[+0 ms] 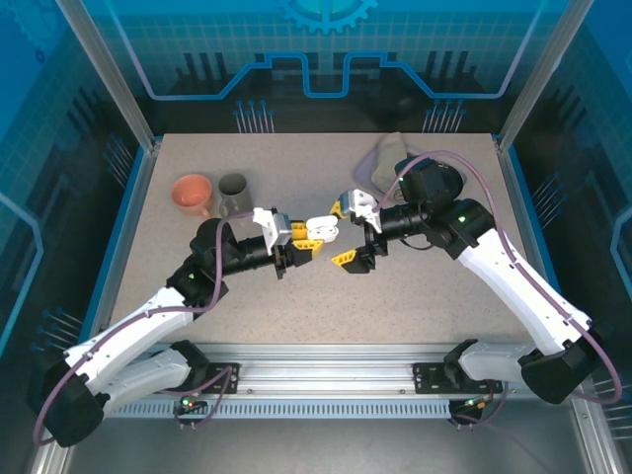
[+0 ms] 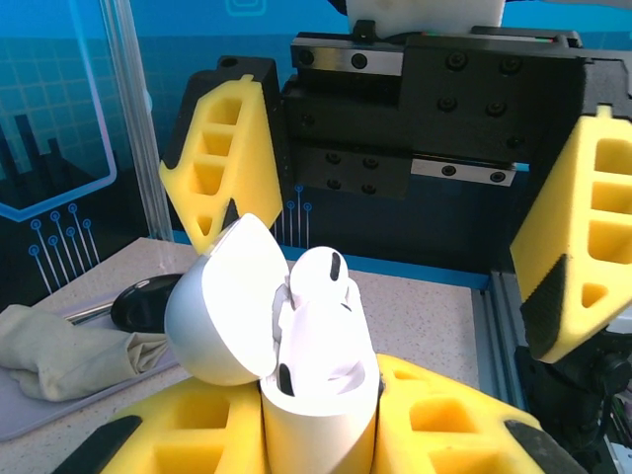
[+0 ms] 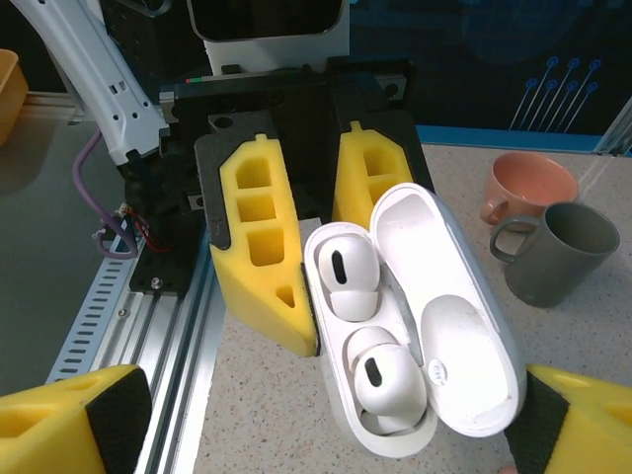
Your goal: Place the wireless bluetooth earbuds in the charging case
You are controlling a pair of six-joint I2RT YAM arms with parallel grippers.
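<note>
A white charging case [image 1: 322, 230] is held above the table with my left gripper [image 1: 303, 244] shut on its base. Its lid [image 3: 456, 331] hangs open. Two white earbuds sit in the case's wells, one [image 3: 347, 272] near the left gripper's fingers [image 3: 255, 242] and one [image 3: 388, 381] toward the far end. In the left wrist view one earbud [image 2: 319, 277] stands up above the case body [image 2: 318, 405]. My right gripper [image 1: 345, 233] faces the case, open, its yellow fingers [image 2: 221, 148] spread wide and holding nothing. No pink earbuds are in view.
An orange mug [image 1: 193, 194] and a grey mug [image 1: 233, 195] stand at the back left. A crumpled beige cloth [image 1: 390, 158] and a black rounded object [image 2: 148, 301] lie at the back right. A metal rail [image 3: 118, 296] runs along the table's near edge.
</note>
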